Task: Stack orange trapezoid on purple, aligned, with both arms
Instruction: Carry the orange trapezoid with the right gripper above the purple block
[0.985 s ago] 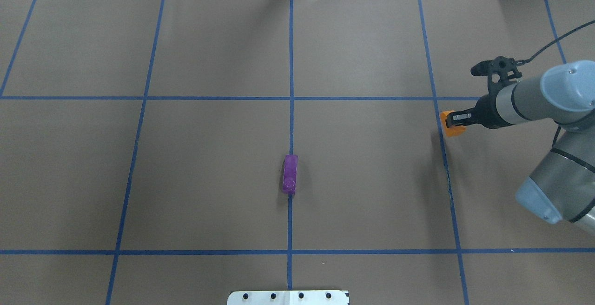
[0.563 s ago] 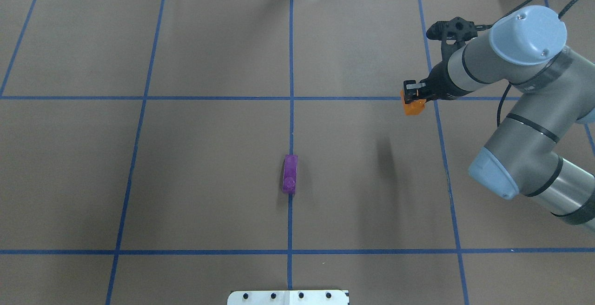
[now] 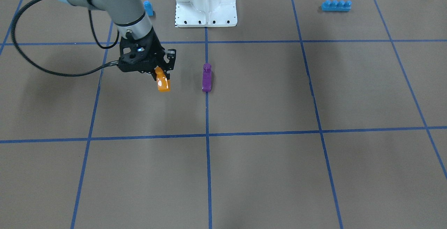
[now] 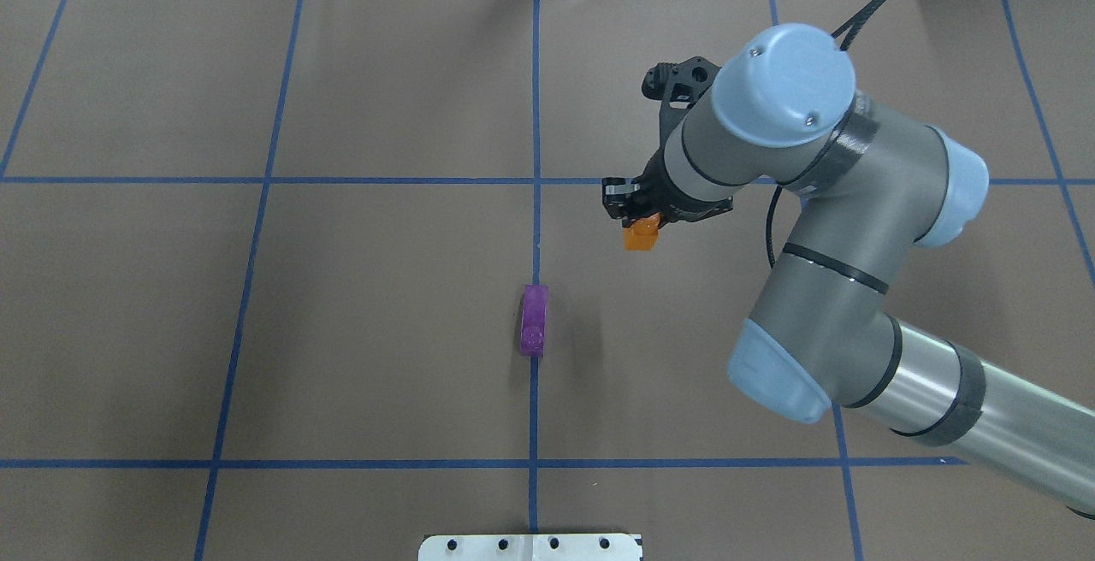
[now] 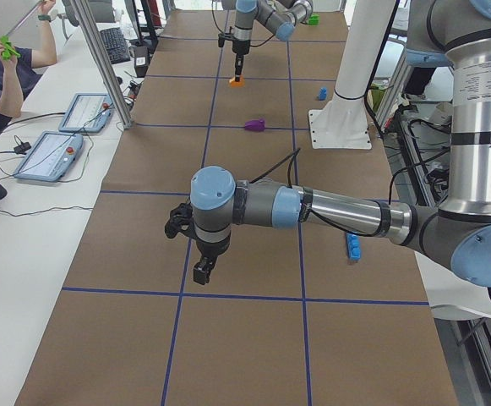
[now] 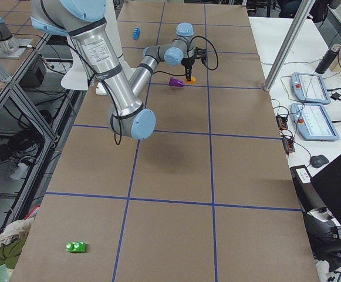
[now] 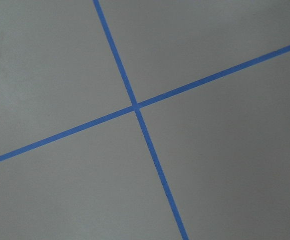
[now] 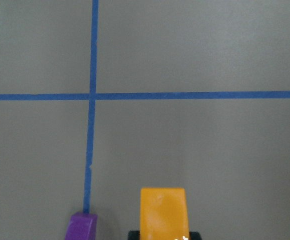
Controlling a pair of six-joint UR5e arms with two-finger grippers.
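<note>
Two grippers hang over your table [image 3: 314,173]: the left gripper [image 5: 201,271], whose opening you cannot tell, and the right gripper [image 4: 638,217], clamped on the orange trapezoid [image 4: 642,238], near but apart from the purple [image 4: 534,320] on the centre tape line [image 4: 535,116].

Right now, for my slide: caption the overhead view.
Right pincer holds orange trapezoid, apart from purple brick on centre tape line.

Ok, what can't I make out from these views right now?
- Left pincer: shows only in exterior left.
- Purple brick: cut off by the right wrist view's bottom edge.
- Orange trapezoid: gripped end hidden by the right pincer, front and overhead views.
</note>
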